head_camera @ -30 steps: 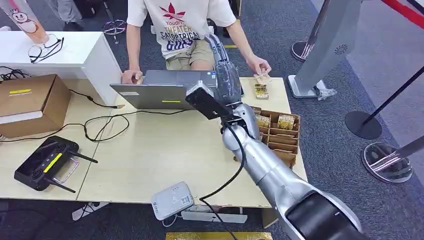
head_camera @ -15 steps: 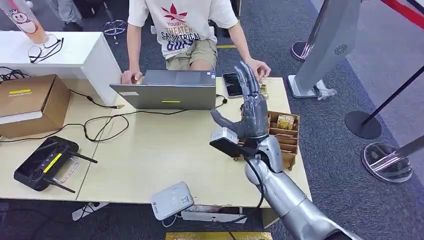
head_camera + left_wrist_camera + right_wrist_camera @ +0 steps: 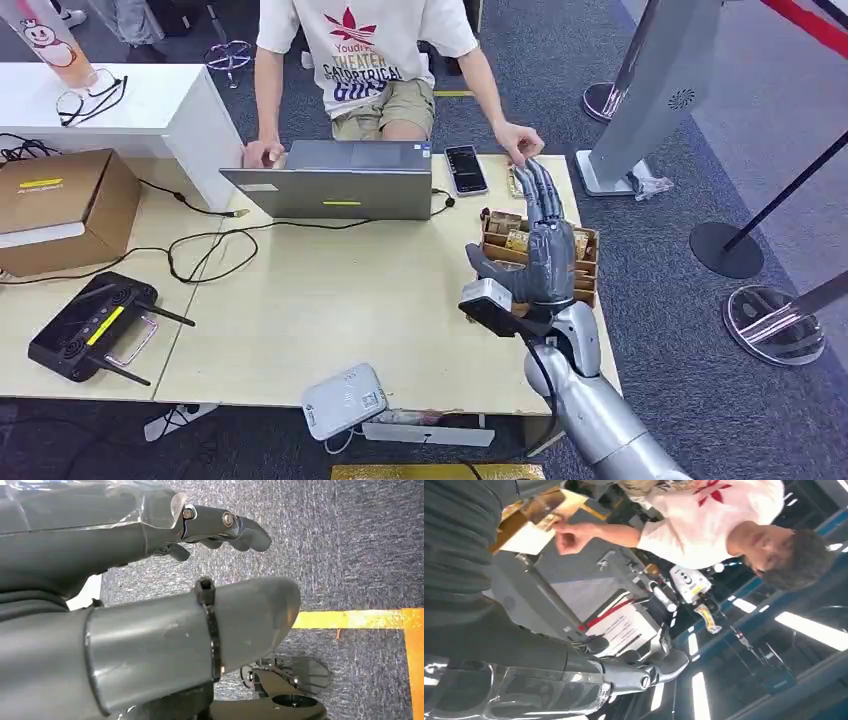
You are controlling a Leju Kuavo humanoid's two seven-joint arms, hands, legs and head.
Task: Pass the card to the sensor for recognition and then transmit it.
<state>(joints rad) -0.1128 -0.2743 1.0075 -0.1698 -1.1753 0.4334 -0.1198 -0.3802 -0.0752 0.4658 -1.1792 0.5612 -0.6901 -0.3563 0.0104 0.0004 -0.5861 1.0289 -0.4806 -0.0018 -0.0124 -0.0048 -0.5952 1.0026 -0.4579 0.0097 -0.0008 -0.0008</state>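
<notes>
My right hand (image 3: 545, 255) stands upright over the brown card box (image 3: 587, 268) at the right end of the table, fingers spread and nothing in it. Printed cards (image 3: 512, 238) stand in the box's slots, partly hidden behind the hand. The white sensor (image 3: 345, 400) lies at the table's front edge, well left of and nearer than that hand. In the right wrist view its fingers (image 3: 634, 672) are stretched out and bare. My left hand (image 3: 125, 540) hangs over carpet, thumb and fingers apart, holding nothing.
A seated person's hand (image 3: 520, 140) rests by loose cards (image 3: 518, 180) at the far right corner. A laptop (image 3: 340, 180), a phone (image 3: 466, 168), cables (image 3: 210, 245), a black controller (image 3: 90, 328) and a cardboard box (image 3: 60, 205) share the table (image 3: 320, 300). Stanchion bases (image 3: 775, 325) stand to the right.
My right arm has drawn back from above the laptop, moving right and toward me until the hand stands over the card box. The person's hand stays at the far corner.
</notes>
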